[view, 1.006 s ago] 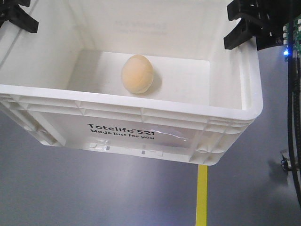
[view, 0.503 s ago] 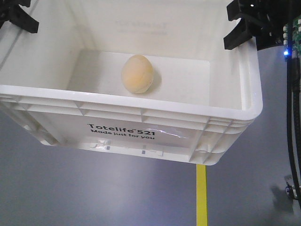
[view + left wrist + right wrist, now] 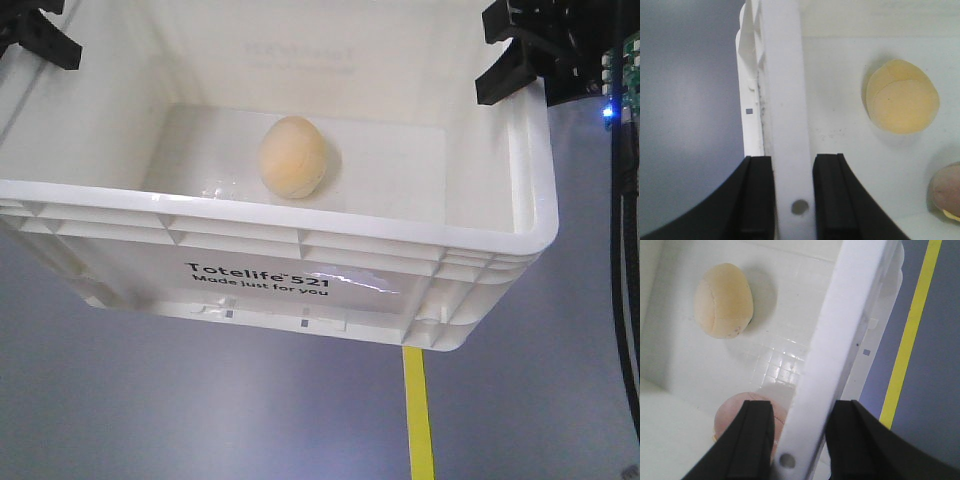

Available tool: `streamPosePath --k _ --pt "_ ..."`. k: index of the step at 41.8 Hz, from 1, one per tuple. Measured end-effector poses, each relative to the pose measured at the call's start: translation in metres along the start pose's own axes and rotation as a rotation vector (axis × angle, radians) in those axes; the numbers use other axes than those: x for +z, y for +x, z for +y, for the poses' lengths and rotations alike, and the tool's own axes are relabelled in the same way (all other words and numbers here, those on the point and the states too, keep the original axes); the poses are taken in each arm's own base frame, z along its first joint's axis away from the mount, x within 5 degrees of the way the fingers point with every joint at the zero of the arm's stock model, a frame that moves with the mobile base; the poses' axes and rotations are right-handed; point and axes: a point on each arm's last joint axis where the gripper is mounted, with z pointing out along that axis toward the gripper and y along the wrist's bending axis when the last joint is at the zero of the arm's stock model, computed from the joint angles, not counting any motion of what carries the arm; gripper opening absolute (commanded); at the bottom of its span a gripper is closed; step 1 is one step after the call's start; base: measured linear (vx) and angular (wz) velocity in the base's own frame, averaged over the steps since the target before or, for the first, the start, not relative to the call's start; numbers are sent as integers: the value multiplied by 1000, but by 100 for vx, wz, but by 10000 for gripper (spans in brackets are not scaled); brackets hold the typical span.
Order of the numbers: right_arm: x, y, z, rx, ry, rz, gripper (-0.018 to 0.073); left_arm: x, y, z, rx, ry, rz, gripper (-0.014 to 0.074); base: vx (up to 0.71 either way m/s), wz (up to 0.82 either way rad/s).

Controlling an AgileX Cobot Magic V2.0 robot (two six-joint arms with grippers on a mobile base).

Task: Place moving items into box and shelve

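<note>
left gripper (image 3: 794,197): fingers clenched on left rim of box (image 3: 300,240)
right gripper (image 3: 800,440): clenched on right rim
peach toy (image 3: 293,156): box floor, centre
pinkish toy (image 3: 946,187): box floor, by near wall

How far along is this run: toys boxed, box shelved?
Done: a peach toy and a pinkish toy lie inside the tote. In hand: the left hand and right hand clamp opposite rims, tote seemingly held above the floor. Left: shelving; no shelf visible.

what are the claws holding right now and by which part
The white tote, by its top rim: the left claw clamps the left side wall's edge, the right claw the right side wall's edge.
</note>
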Motion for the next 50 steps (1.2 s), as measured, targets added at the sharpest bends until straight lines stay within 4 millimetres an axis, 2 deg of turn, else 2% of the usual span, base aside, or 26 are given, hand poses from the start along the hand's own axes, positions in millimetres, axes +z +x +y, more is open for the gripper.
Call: streamPosePath --k 50 --pt "0 0 0 0 0 0 0 0 0 0 0 -1 -1 0 48 -40"
